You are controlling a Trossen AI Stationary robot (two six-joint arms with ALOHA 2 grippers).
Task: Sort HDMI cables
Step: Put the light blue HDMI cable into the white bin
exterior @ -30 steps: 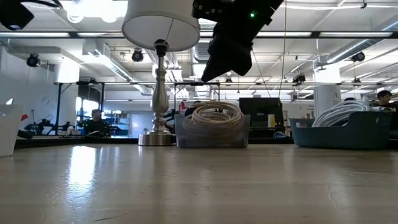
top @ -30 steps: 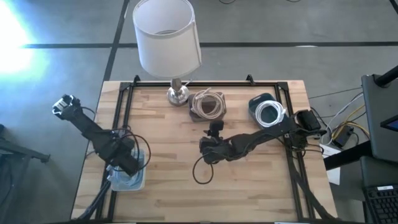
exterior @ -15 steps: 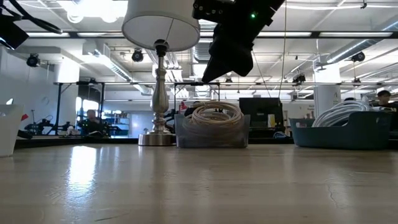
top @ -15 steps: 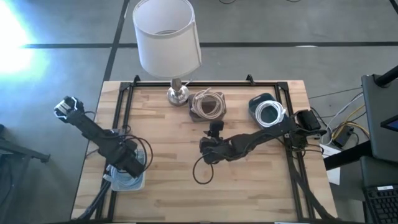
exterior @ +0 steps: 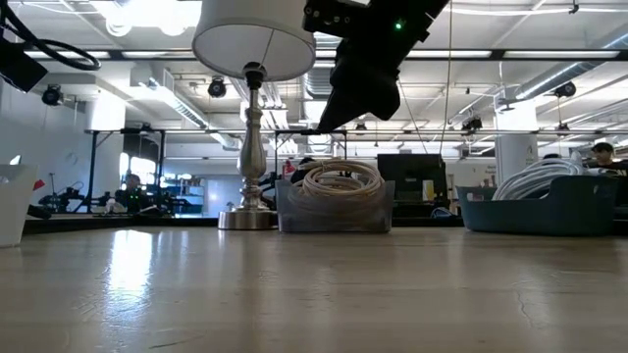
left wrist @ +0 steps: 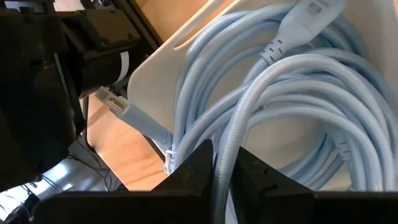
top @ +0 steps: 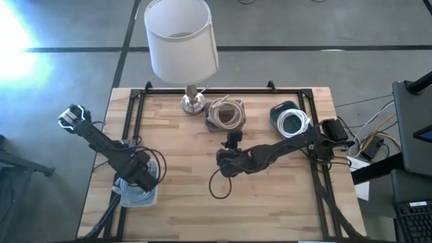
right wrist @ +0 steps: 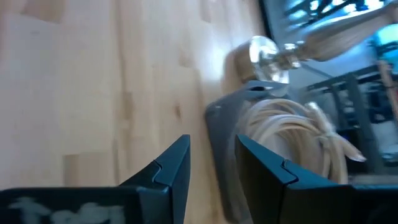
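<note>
My left gripper is down in a white tray at the table's near left. The tray holds coiled light blue HDMI cables. In the left wrist view the gripper is shut on one strand. My right gripper hovers open over the table's middle and points at a grey bin of beige cables; its fingers hold nothing. A dark blue bin with white cables stands at the far right. My left gripper pinches one braided light blue strand of the coil between its two fingers, coming from above into the tray. The rest of the coil lies on the tray's floor among the other light blue loops.
A lamp stands at the far edge, its base beside the grey bin. A black metal frame runs round the tabletop. A thin black wire loop hangs below the right arm. Bare wood lies between the arms and along the near edge.
My left arm has sunk a little over the tray, its elbow dropping in the low view, with the gripper staying at the light blue coil. My right arm has kept still.
</note>
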